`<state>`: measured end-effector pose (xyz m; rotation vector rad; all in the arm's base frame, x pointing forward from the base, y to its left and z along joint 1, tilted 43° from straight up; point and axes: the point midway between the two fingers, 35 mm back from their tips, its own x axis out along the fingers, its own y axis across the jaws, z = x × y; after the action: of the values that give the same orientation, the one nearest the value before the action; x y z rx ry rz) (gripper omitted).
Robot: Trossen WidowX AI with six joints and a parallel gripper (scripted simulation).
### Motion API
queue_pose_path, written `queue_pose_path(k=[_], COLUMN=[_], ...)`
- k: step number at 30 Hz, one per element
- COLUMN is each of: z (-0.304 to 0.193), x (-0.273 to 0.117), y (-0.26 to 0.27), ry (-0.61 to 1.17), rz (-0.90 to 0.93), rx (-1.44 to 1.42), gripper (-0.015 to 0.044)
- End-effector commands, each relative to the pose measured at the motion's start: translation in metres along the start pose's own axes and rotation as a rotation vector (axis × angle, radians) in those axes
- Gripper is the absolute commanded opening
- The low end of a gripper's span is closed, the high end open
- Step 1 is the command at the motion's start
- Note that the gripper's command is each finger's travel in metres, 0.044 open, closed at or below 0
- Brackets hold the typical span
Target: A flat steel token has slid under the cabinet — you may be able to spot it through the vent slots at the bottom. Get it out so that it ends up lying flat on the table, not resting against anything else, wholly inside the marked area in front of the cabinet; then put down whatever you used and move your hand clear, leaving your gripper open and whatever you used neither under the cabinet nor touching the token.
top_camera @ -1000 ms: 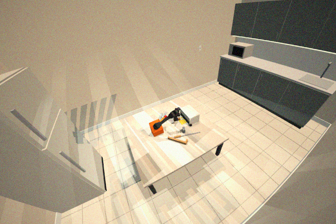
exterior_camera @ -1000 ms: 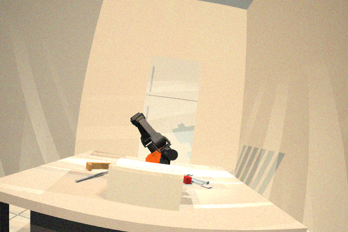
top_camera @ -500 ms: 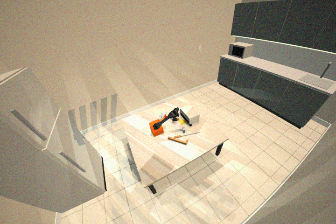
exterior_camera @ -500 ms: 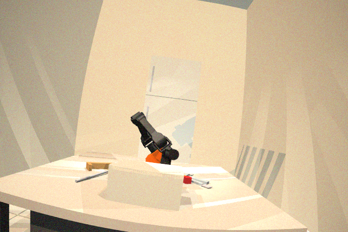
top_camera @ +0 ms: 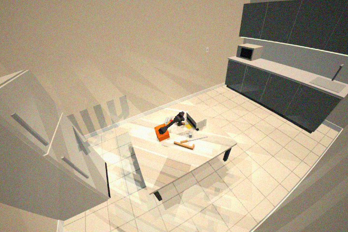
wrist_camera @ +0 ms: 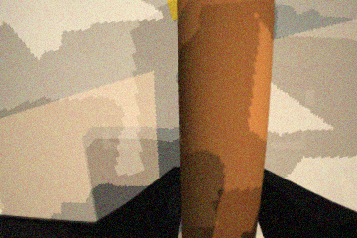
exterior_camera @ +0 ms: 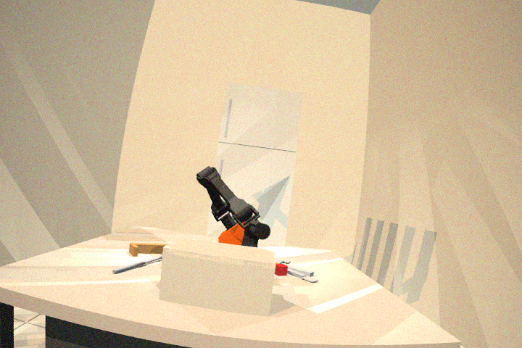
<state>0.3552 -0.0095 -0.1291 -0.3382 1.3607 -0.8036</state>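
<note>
My gripper [wrist_camera: 215,176] [top_camera: 181,123] is shut on an orange-brown handle [wrist_camera: 223,99], which stands up through the middle of the wrist view. The far end of the held tool is out of that view. The cream cabinet [top_camera: 198,119] [exterior_camera: 216,280] stands just beyond the gripper, its dark front facing the arm. The yellow marked area [top_camera: 189,126] lies in front of the cabinet, close to the gripper; a sliver of yellow [wrist_camera: 173,9] shows at the top of the wrist view. The steel token cannot be made out in any view.
An orange-brown L-shaped tool [top_camera: 183,145] [exterior_camera: 146,249] and a rod with an orange handle [top_camera: 196,138] lie to one side, near a small grey object [top_camera: 190,134]. A red block [exterior_camera: 280,269] and grey bars [exterior_camera: 300,271] lie on the other side.
</note>
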Motion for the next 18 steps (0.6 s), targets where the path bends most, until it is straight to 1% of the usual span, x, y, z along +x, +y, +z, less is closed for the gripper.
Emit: queue_pose_path(k=[1, 18], z=[-0.008, -0.030], x=[0.001, 0.001], y=[0.000, 0.001], ry=[0.003, 0.004], rz=[-0.003, -0.003], rx=[-0.001, -0.002], gripper=[0.0000, 0.0000])
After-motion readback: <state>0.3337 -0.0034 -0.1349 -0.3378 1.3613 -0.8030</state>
